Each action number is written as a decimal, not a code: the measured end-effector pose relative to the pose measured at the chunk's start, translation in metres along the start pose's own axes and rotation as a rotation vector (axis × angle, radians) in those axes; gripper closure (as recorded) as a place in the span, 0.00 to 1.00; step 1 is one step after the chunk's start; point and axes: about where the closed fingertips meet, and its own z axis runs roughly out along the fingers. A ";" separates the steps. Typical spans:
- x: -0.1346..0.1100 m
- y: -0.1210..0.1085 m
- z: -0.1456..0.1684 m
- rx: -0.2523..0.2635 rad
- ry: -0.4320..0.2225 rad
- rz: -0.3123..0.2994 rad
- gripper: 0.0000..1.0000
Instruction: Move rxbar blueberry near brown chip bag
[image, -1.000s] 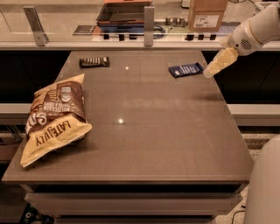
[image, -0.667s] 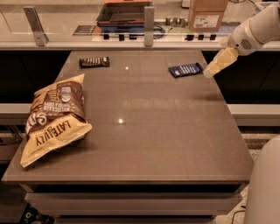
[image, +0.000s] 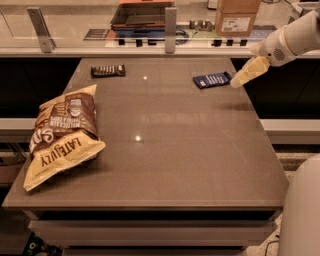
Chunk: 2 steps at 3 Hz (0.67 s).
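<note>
Hanging at the far right edge of the table (image: 180, 150), the gripper (image: 237, 82) points its tip just beside the right end of the rxbar blueberry (image: 212, 79), which lies flat near the far right corner. Its pale fingers (image: 250, 71) are wide open, holding nothing. The brown chip bag (image: 62, 135) lies well apart at the left edge, and a dark bar (image: 107, 70) lies at the far left.

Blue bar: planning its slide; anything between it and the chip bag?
Nothing visible between the blue bar and chip bag; the dark bar lies off that line. The end effector hovers beside the blue bar.
</note>
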 end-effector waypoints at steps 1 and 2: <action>0.000 -0.007 0.012 0.005 -0.042 0.008 0.00; 0.000 -0.010 0.023 -0.005 -0.060 0.012 0.00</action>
